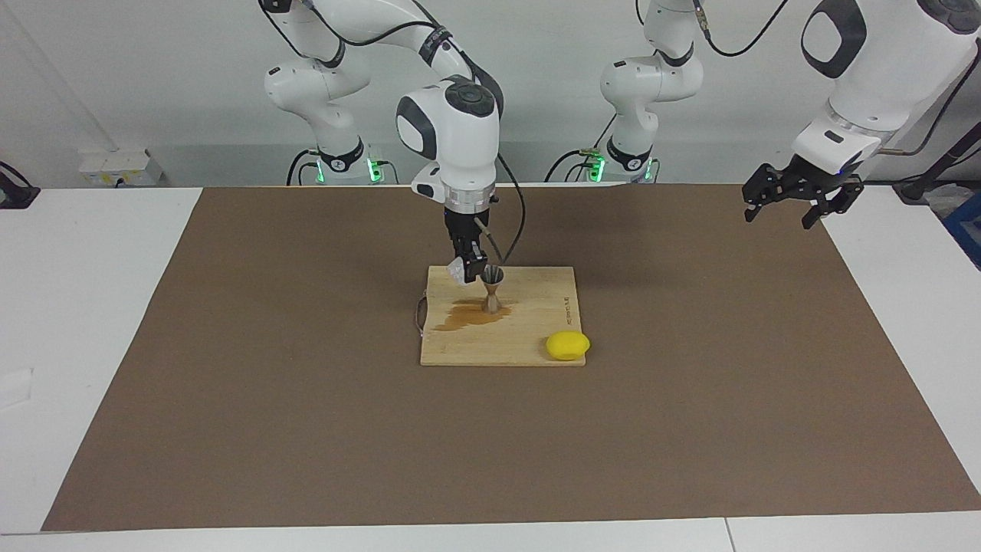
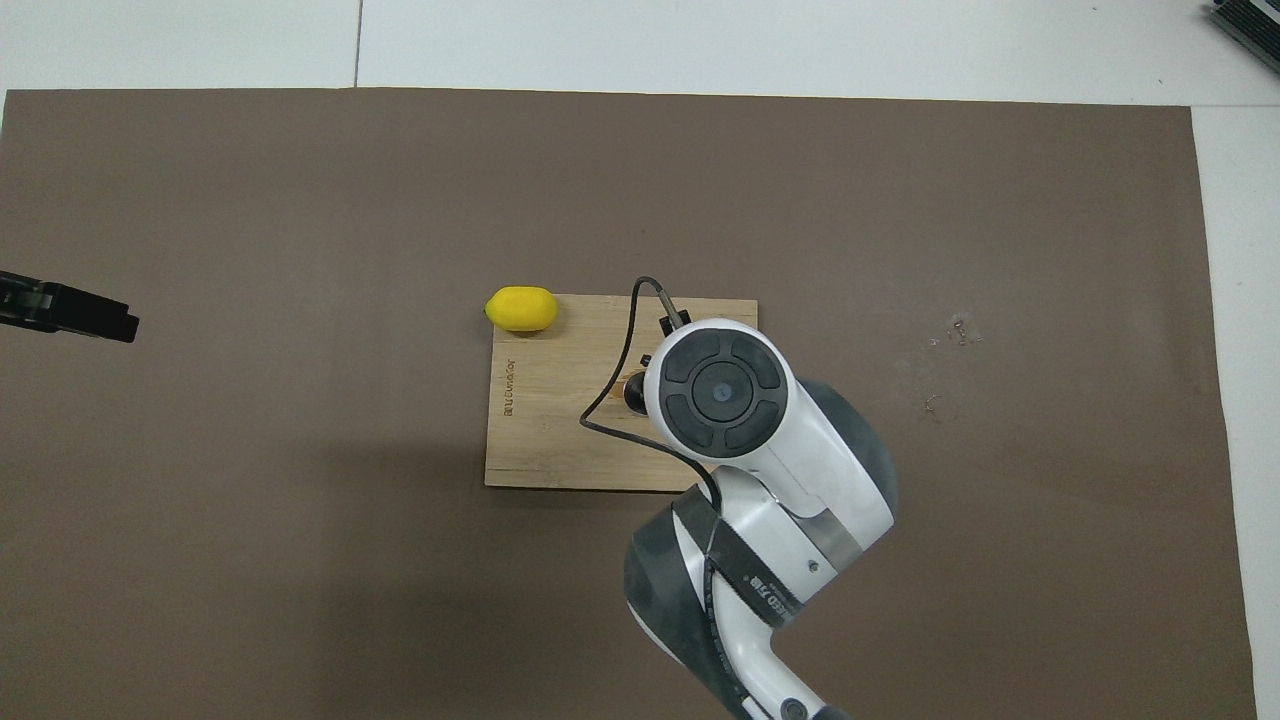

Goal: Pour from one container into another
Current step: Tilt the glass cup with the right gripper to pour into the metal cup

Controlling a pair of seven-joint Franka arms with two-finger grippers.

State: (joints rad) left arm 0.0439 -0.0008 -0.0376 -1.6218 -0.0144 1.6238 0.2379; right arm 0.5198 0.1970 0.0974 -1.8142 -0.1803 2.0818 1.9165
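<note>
Now right gripper [image 1: 469,270] is clamping the glass tumbler [image 1: 458,269], tipping it just beside the jigger [image 1: 491,288] on the cutting board [image 1: 536,337]; pouring step. Next probably needs mouth over the jigger rim. Left gripper [image 1: 789,197] is waiting, jaws apart.

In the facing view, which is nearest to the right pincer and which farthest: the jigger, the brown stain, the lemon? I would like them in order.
Measured from the right pincer, which holds the glass tumbler:
1. Jigger, upright on the cutting board, just beside the tumbler.
2. Brown stain on the board, by the jigger's foot.
3. Lemon, at the board's corner farthest from the robots.
</note>
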